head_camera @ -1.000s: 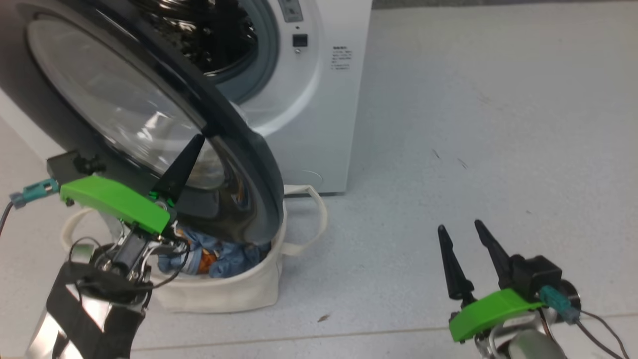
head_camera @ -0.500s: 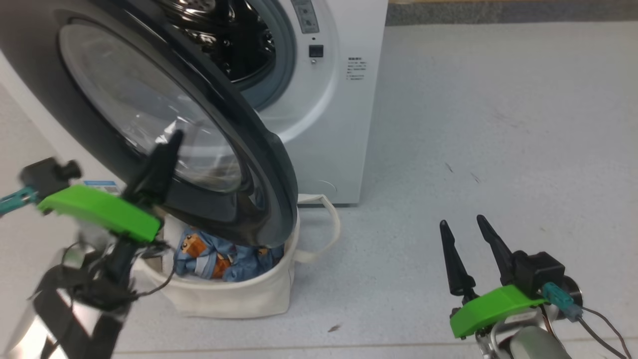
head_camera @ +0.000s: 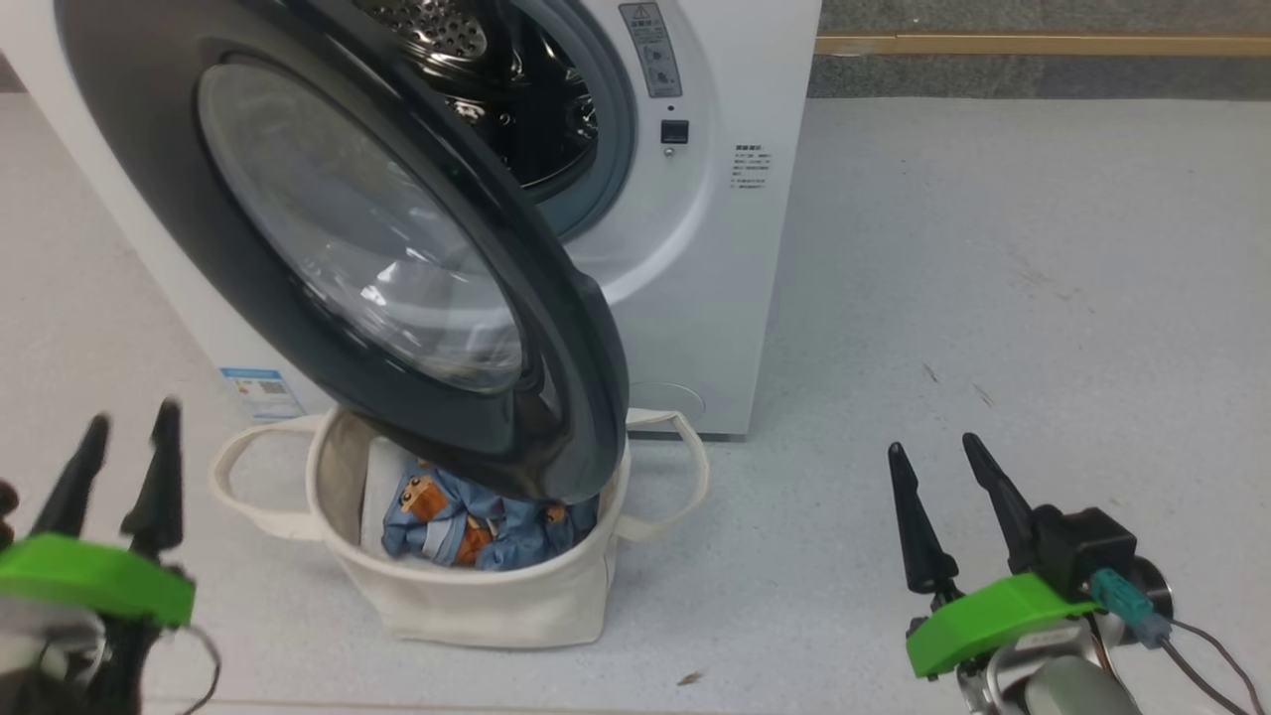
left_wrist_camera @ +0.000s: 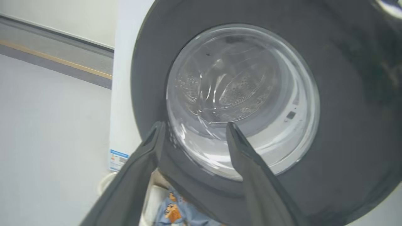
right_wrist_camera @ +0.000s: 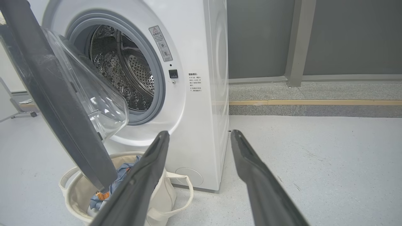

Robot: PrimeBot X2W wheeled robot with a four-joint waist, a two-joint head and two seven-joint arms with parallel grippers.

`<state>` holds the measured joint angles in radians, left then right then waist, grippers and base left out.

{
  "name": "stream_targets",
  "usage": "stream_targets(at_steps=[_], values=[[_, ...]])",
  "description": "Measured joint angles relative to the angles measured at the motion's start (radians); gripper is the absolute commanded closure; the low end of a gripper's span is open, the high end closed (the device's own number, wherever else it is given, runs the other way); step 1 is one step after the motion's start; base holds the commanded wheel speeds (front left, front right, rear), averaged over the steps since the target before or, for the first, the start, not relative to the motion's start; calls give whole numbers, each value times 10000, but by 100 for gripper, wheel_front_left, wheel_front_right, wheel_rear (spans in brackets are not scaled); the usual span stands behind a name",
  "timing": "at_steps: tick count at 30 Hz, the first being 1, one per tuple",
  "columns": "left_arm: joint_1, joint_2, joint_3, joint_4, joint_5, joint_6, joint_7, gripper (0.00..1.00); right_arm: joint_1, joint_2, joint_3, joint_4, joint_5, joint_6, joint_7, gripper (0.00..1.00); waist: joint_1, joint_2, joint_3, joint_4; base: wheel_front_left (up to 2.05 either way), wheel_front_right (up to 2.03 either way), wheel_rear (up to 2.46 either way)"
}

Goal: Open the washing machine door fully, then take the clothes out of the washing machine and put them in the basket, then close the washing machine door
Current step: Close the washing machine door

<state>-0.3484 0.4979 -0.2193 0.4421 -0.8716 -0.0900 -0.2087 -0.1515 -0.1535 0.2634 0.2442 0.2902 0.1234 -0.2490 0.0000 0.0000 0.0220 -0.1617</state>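
Door (head_camera: 367, 258) hides part of clothes (head_camera: 477, 524) in basket (head_camera: 477, 604); left end effector (head_camera: 134, 415) blurred, wide; right end effector (head_camera: 932, 444) wide.

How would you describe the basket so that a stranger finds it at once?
Find the big white washing machine; its black-rimmed round door hangs open. Under that door, on the floor, stands the basket: a cream canvas tub with loop handles, holding blue bear-print clothes.

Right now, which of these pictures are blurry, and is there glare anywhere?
Head view: the left fingers are smeared by motion blur, the right fingers are crisp, and bright glare spots sit on the door glass. Left wrist view: soft all over. Right wrist view: sharp on the machine, with no strong glare.
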Motion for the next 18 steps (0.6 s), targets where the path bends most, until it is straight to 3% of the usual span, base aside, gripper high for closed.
stream_targets(at_steps=[2,8,14,18], values=[[226,186,-33,84,686,280,-219,0,64,0,2,0,0,0,0,0,0,0,-35,65,0,0,0],[1034,128,313,-107,1423,692,-399,0,157,15,23,2,-13,0,0,0,0,0,-189,102,0,0,0],[2289,-117,1632,-798,2128,903,-407,0,150,138,236,2,-69,0,0,0,0,0,-240,-187,0,0,0],[2903,-570,2399,-1306,2727,915,-408,0,149,186,265,13,-69,0,-2,0,0,0,-225,-426,0,0,0]])
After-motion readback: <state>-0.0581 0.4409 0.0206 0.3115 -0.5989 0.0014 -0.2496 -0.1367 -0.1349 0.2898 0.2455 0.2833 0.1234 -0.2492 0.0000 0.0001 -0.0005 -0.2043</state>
